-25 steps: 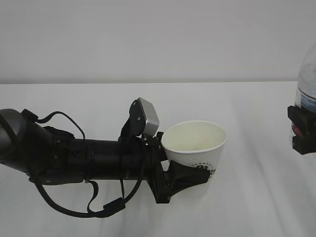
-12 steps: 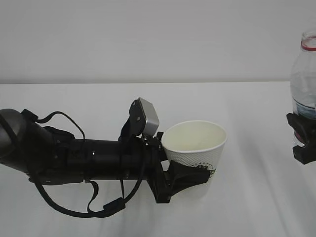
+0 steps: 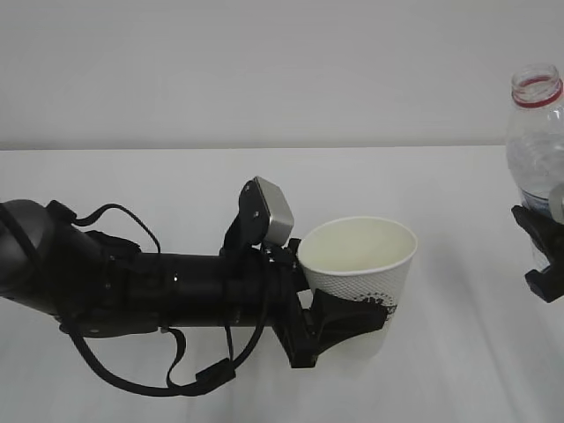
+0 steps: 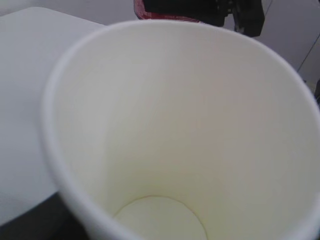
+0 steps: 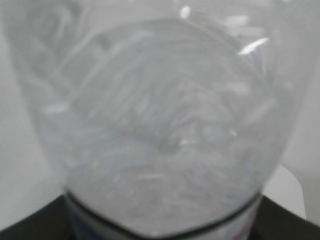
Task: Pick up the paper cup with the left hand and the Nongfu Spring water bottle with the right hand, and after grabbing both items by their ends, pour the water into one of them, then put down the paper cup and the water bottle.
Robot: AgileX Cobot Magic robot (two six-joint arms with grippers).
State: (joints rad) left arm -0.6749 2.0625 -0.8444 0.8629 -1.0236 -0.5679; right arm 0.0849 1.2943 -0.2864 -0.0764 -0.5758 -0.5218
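Paper cup (image 3: 357,263) and bottle (image 3: 534,132) aloft

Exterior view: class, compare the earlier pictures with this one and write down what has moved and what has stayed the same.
The water bottle has come further into view from the right, so its open neck now shows. The paper cup and the left tool holding it have shifted slightly right. Both grips are unchanged; the cup is still upright and empty.

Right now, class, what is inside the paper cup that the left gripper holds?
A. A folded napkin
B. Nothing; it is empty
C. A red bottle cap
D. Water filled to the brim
B: the left wrist view looks straight into the paper cup and shows its bare, dry bottom disc, with no water or object.
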